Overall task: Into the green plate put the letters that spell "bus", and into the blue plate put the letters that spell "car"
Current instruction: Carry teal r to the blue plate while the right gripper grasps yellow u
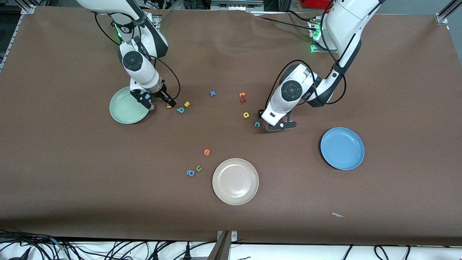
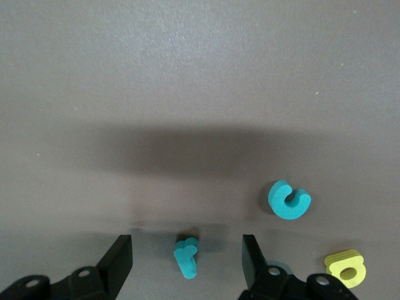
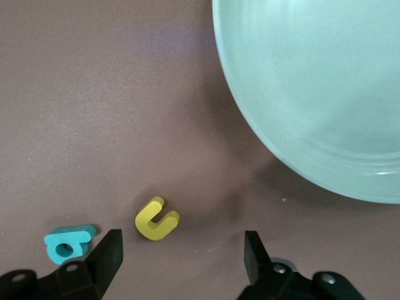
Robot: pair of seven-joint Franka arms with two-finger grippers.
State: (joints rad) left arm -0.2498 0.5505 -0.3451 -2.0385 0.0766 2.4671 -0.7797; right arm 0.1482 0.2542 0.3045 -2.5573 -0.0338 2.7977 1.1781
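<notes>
My left gripper (image 2: 185,262) is down at the table, open, with the thin teal "r" (image 2: 187,256) lying between its fingers and touching neither. The teal "c" (image 2: 289,200) and yellow "a" (image 2: 345,267) lie beside it. In the front view this gripper (image 1: 271,121) is beside the "c" (image 1: 257,124) and "a" (image 1: 246,115); the blue plate (image 1: 342,148) lies toward the left arm's end. My right gripper (image 3: 181,256) hangs open beside the green plate (image 3: 312,94), nothing between its fingers. The yellow "u" (image 3: 156,220) and teal "b" (image 3: 67,242) lie just off its tips. The yellow "s" (image 1: 187,104) lies by the "b" (image 1: 180,110).
A beige plate (image 1: 235,181) lies nearer the front camera, mid-table. A blue "a" (image 1: 190,173), green "u" (image 1: 199,168) and an orange letter (image 1: 206,152) lie close to it. A blue "x" (image 1: 213,93) and orange and red letters (image 1: 243,97) lie between the two arms.
</notes>
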